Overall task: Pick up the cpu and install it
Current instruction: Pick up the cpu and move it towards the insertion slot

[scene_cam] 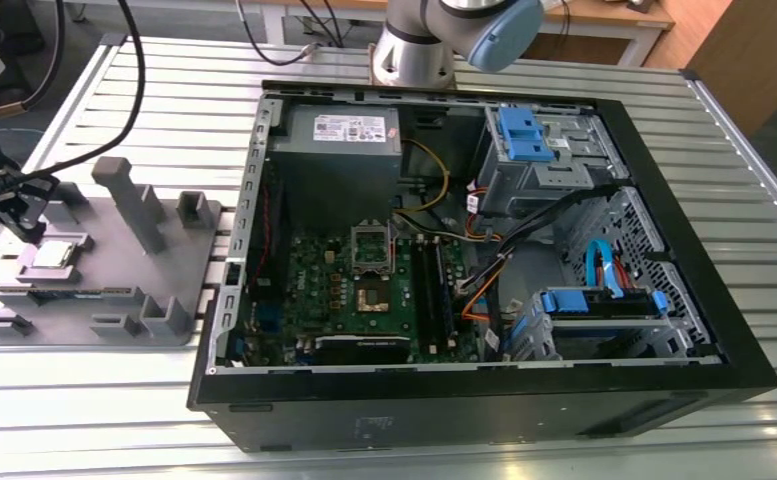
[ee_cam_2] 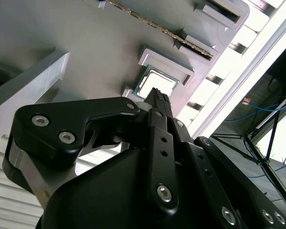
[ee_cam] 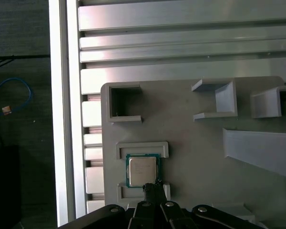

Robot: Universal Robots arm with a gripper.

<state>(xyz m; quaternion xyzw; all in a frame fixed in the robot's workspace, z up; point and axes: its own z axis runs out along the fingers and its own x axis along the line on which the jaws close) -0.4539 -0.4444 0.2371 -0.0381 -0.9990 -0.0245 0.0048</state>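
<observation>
The cpu point(scene_cam: 52, 255) is a small square chip with a shiny metal top, lying flat in a recess of the grey holder tray point(scene_cam: 95, 320) at the exterior view's left. Both wrist views show the cpu point(ee_cam_2: 155, 82) point(ee_cam: 142, 171) framed by two low grey brackets. My gripper point(scene_cam: 28, 230) hangs just above the chip's edge, its black fingertips point(ee_cam_2: 159, 95) pressed together with nothing between them. In the first wrist view the gripper point(ee_cam: 152, 187) sits at the chip's rim, apart from it.
An open computer case point(scene_cam: 495, 400) lies on the slatted metal table point(scene_cam: 762, 250). Inside it the green motherboard point(scene_cam: 321, 300) carries the socket point(scene_cam: 371, 292), whose hinged plate point(scene_cam: 369, 245) is raised. Tall grey holder blocks point(scene_cam: 128, 200) stand on the tray beside the gripper.
</observation>
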